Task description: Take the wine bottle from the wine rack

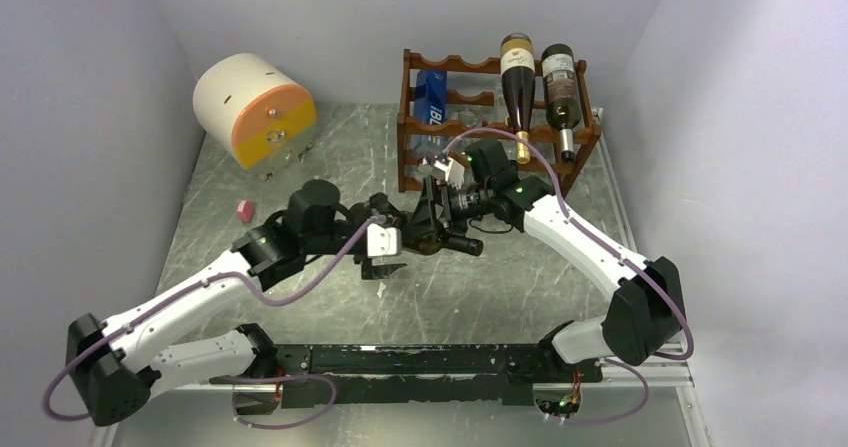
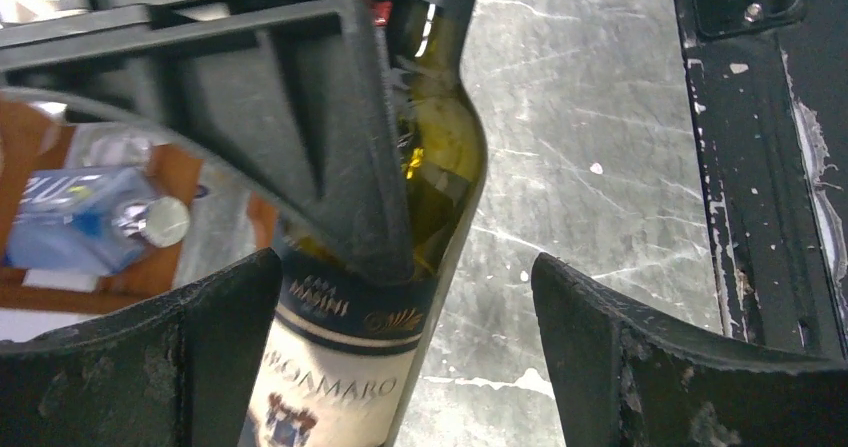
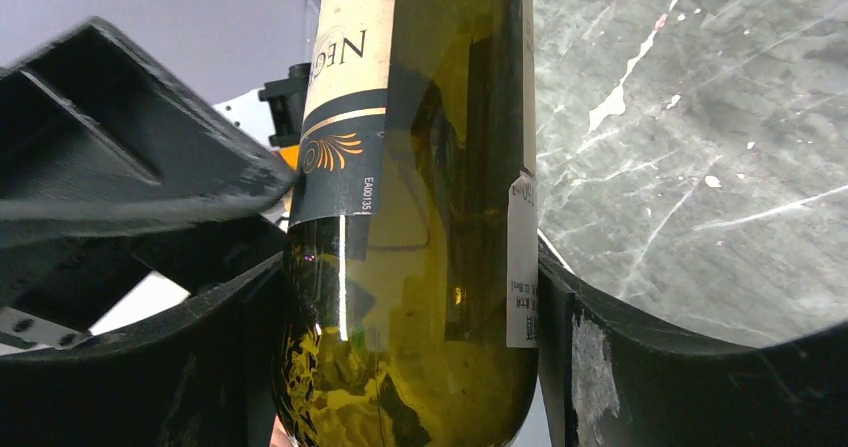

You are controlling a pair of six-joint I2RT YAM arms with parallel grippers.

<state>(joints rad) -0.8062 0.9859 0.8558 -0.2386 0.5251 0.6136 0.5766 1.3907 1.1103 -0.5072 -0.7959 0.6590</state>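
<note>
The dark reddish-brown wine rack (image 1: 478, 127) stands at the back, with two wine bottles (image 1: 518, 85) lying on its top tier. My right gripper (image 1: 432, 217) is shut on a dark green wine bottle (image 1: 428, 239), held in front of the rack and apart from it. In the right wrist view the bottle (image 3: 420, 297) fills the gap between both fingers (image 3: 620, 367) of that gripper (image 3: 410, 267). My left gripper (image 1: 385, 244) is open around the bottle's label end (image 2: 340, 367). In the left wrist view the bottle lies against the left finger (image 2: 150, 367) of this gripper (image 2: 405, 267), with a gap to the right one.
A blue-labelled plastic bottle (image 1: 430, 99) lies in the rack's left side. A white and orange cylinder (image 1: 255, 110) stands at the back left, with a small pink object (image 1: 244, 210) on the marble table (image 1: 520, 287). A black rail (image 1: 430, 362) runs along the near edge.
</note>
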